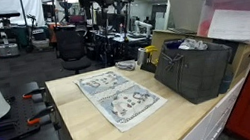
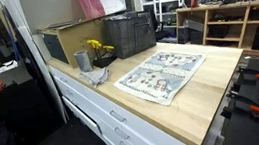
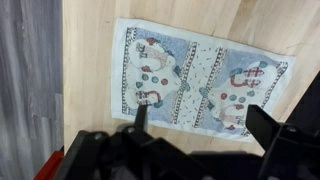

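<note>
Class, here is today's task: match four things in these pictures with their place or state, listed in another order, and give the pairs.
1 blue-and-white patterned cloth
2 dark grey crate
3 yellow-handled tools
4 robot hand

A open, above the cloth
B beside the silver metal cup
C spread flat on the light wooden tabletop
D standing on the tabletop beside the cloth

Pairs: 1-C, 2-D, 3-B, 4-A

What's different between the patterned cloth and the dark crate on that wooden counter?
The patterned cloth lies flat and spread out; the dark crate stands tall and boxy. The cloth is pale with blue and red print; the crate is plain dark grey. Both rest on the wooden counter.
</note>
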You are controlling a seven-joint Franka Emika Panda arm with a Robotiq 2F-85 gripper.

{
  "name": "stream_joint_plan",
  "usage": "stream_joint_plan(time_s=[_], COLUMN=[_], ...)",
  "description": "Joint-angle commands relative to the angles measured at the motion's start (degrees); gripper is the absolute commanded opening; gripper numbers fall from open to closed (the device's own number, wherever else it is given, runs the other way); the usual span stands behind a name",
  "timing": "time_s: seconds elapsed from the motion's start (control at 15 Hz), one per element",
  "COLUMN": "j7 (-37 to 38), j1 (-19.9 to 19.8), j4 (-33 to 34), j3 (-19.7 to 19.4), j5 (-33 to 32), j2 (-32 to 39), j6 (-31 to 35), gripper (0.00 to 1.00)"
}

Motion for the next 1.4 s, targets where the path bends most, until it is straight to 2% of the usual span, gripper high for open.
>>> stream_joint_plan(time_s=[0.0, 0.8, 1.33], j7=[-0.36, -0.36, -2.75], j1=[-0.84, -0.84, -0.7], j4=[0.14, 0.14, 5.5], j3=[0.71, 0.71, -2.44], j5=[0.45, 0.45, 4.8], j2=[0.16, 0.16, 13.54], j6=[-0.13, -0.13, 3.04], gripper=[1.0, 1.0, 1.0])
